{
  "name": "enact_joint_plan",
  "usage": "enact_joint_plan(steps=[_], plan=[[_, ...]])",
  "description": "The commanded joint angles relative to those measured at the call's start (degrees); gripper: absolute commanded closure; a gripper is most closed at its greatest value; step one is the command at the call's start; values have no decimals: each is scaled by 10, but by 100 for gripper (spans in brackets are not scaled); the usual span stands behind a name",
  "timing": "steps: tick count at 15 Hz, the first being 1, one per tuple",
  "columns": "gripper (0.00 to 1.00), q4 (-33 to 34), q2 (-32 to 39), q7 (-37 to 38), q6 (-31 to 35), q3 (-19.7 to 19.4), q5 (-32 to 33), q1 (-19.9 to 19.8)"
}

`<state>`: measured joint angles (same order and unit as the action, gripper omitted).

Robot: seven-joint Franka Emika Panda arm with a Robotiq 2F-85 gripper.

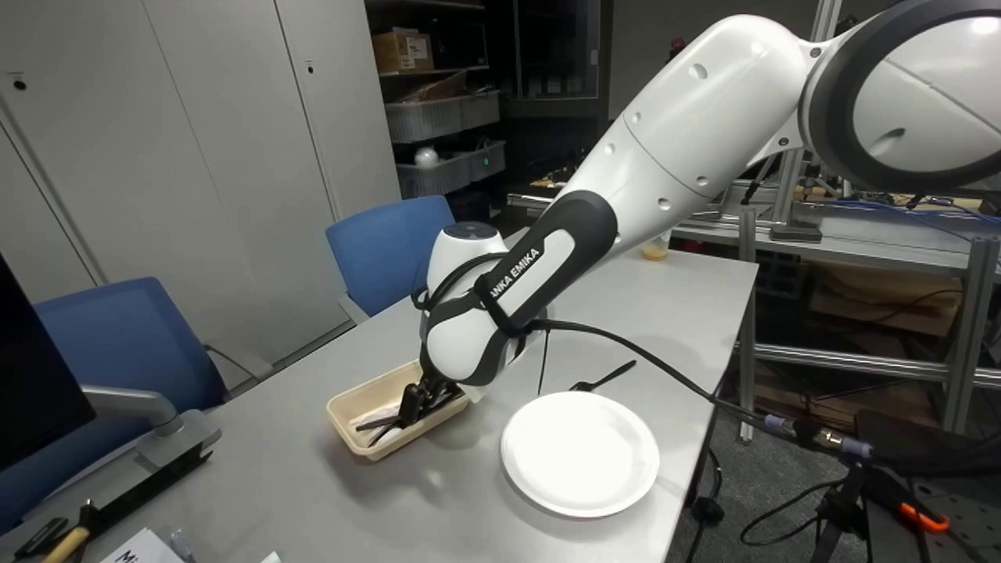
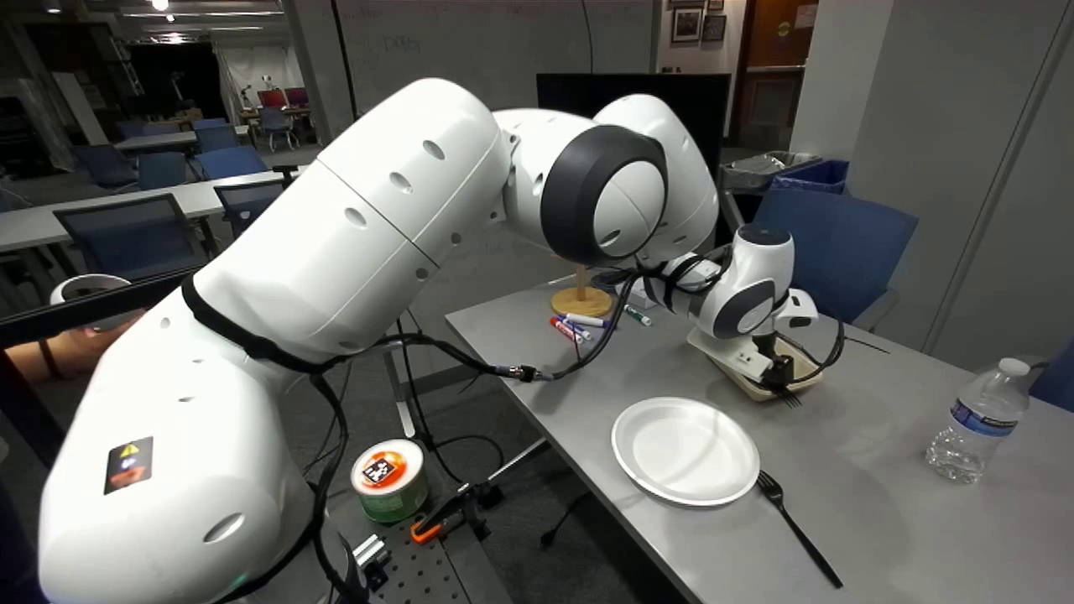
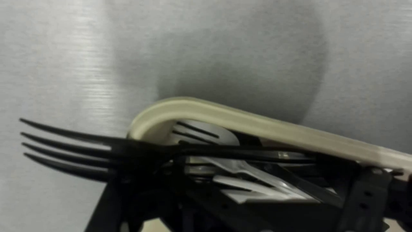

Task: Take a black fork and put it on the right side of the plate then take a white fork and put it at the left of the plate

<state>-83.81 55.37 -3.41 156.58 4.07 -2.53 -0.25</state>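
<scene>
On a grey table (image 1: 391, 504), the pincer (image 1: 421, 400) is parted; the white fork (image 3: 227, 136) should be gripped clear of the overlying black fork (image 3: 206, 150).

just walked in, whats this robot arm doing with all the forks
A robot arm seems to be setting out forks. One black fork already lies on the table beside the white plate. The gripper is down at the tan tray of black and pale cutlery and looks open in the wrist view. Another black fork there juts its tines past the tray's end; whether the gripper touches it, I can't tell. A pale fork is in the tray, so that's probably next.
</scene>
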Motion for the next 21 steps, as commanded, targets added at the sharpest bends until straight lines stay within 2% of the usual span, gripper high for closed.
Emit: enact_joint_plan(steps=[1, 5, 10, 16, 21], plan=[[0, -38, -19, -28, -27, 37, -16, -28], [0, -90, -48, -57, -36, 67, -21, -47], [0, -139, -80, -81, -44, 77, -19, -56], [0, -194, -119, -97, -26, 69, -8, -52], [0, -222, -146, -98, 6, 45, 18, -31]])
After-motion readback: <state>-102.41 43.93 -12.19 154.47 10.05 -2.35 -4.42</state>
